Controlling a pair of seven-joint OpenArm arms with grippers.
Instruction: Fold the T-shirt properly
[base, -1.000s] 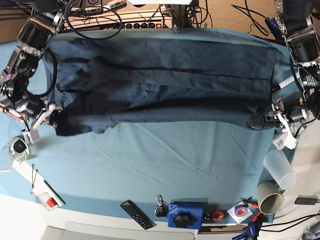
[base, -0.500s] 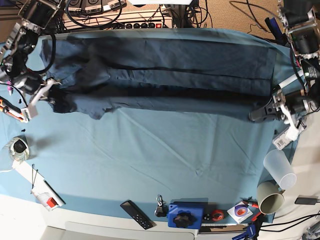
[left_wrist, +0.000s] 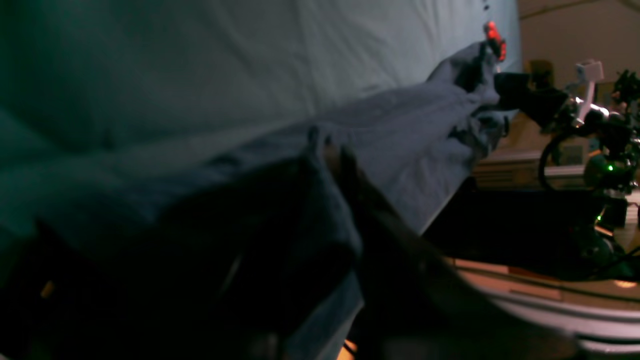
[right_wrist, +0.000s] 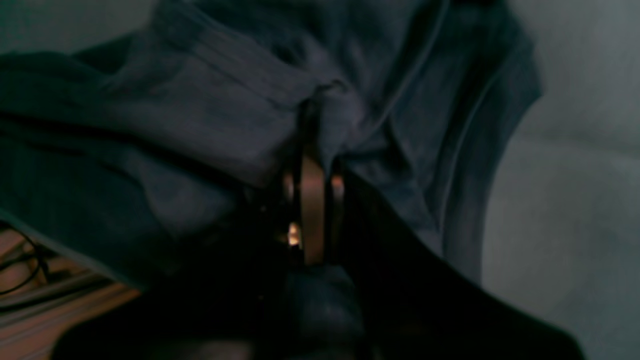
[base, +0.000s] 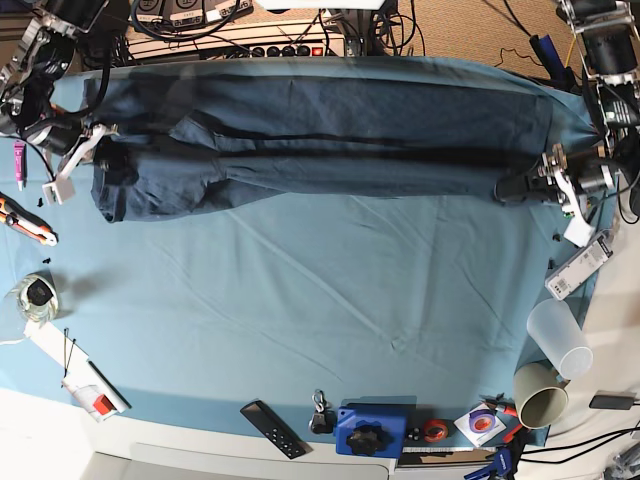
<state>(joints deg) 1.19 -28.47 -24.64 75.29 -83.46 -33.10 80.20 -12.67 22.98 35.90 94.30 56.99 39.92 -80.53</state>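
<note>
Cups (base: 553, 362) and remote (base: 272, 428) sit near bench (base: 330, 300) front, well apart from T-shirt (base: 330, 135); your left pincer (base: 510, 186) & right pincer (base: 103, 152) each clamp its ends.

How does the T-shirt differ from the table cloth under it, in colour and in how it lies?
The T-shirt is dark navy; the table cloth is a lighter teal. The T-shirt is folded into a long band along the far edge, pinched at each end by the left gripper and the right gripper; the table cloth lies spread out and nearly flat, held by neither gripper. Both are plain, unpatterned fabric.
</note>
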